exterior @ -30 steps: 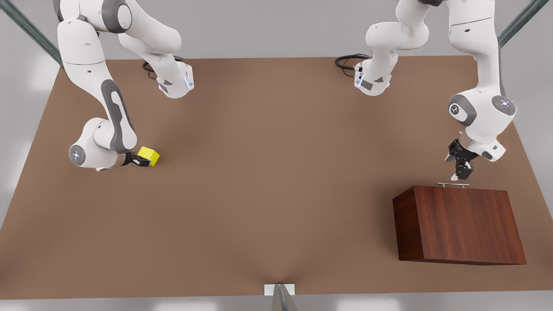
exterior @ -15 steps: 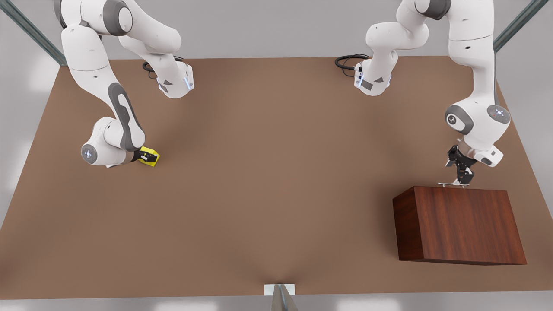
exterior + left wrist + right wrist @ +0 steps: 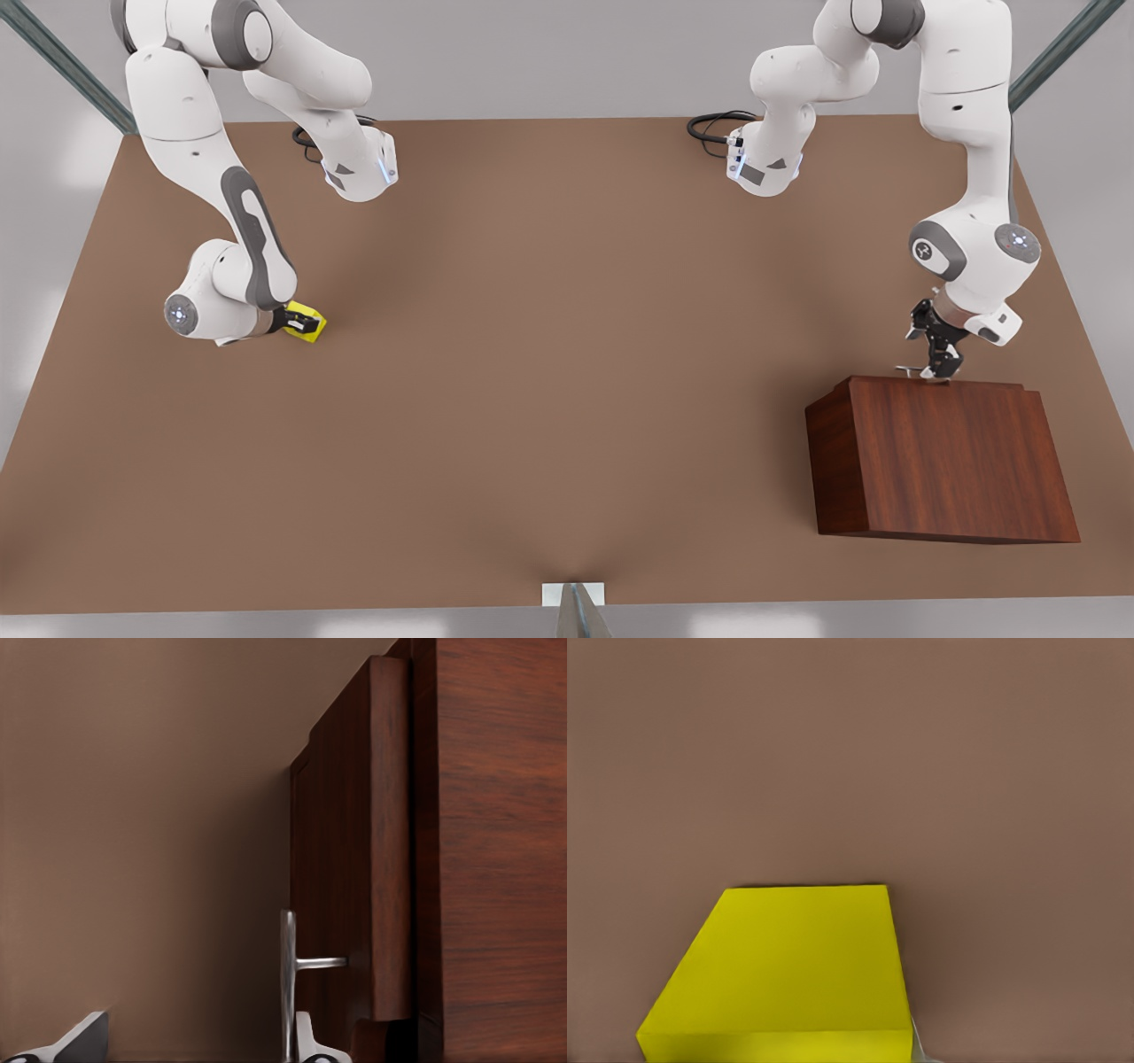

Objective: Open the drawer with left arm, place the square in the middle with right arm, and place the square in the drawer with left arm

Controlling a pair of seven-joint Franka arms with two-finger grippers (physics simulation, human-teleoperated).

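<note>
Dark reddish-brown wood grain marks the cabinet (image 3: 943, 461), which is seen nearest the camera at the front view's right, resting on the brown tabletop (image 3: 549, 372). Along its far edge the drawer (image 3: 970, 383) is seen standing slightly proud of the cabinet body; in the left wrist view the drawer front (image 3: 390, 842) is likewise shown set a little out from the cabinet side. The thin silver handle (image 3: 288, 979) is carried on a short post from that front. The left gripper (image 3: 937, 365) is placed at the handle, and its pale fingertips (image 3: 306, 1041) are seen on either side of the bar, one close against it and the other well apart, so the jaws are spread and no grip on the bar can be confirmed.

Farther back, at the front view's left, the square (image 3: 306, 321) is seen on the tabletop, well apart from the cabinet. The right gripper (image 3: 292, 321) is set around it, with dark fingers on both sides of the yellow cube; the jaws appear closed on it. In the right wrist view the square (image 3: 788, 974) is shown just beneath the camera, against bare tabletop.
</note>
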